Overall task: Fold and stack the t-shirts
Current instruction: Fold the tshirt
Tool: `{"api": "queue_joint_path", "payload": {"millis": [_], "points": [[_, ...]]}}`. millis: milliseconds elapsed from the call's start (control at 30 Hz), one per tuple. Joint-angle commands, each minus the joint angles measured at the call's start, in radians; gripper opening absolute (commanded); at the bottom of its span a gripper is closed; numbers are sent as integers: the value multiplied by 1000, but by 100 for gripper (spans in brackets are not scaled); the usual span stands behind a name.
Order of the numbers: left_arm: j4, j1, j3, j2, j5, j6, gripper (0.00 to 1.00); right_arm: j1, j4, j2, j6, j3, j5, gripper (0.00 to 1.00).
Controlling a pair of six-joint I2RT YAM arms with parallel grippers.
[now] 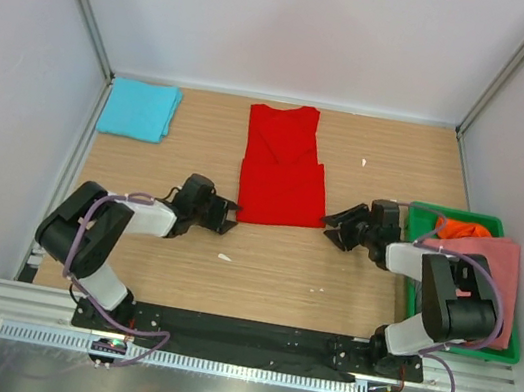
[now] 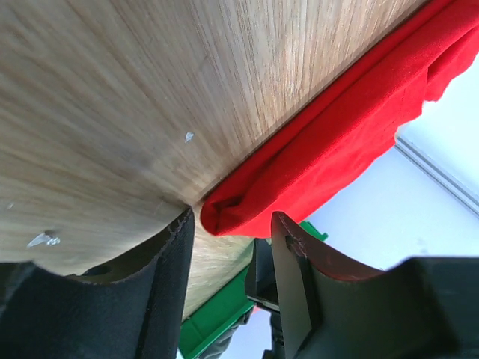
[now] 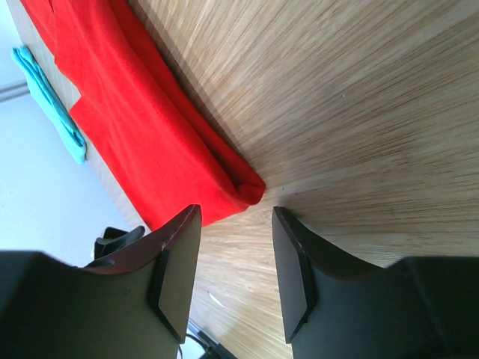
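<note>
We count four t-shirts in all. Two lie on the one table: one red t-shirt and one turquoise t-shirt. The other two sit in the single green crate: one salmon pink t-shirt and one orange t-shirt. We see two arms, the left arm and the right arm. That gives two grippers, the left gripper and the right gripper, each with two fingers, so four fingers together. On the wood we make out a few small white scraps; another speck is too faint to count.
</note>
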Motion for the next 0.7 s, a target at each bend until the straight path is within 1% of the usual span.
{"api": "queue_joint_path", "payload": {"millis": [0, 100, 367, 467, 667], "points": [[-14, -5, -29, 42, -75, -27, 47, 20, 30, 8, 33, -16, 99, 48], [19, -5, -38, 51, -78, -47, 44, 26, 77, 14, 73, -42, 104, 47], [48, -5, -44, 86, -76, -51, 37, 49, 94, 38, 125, -62, 131, 47], [57, -5, -52, 90, -69, -51, 32, 62, 100, 44, 142, -62, 139, 47], [51, -5, -57, 85, -60, -54, 31, 80, 94, 37, 192, -83, 199, 47]]}}
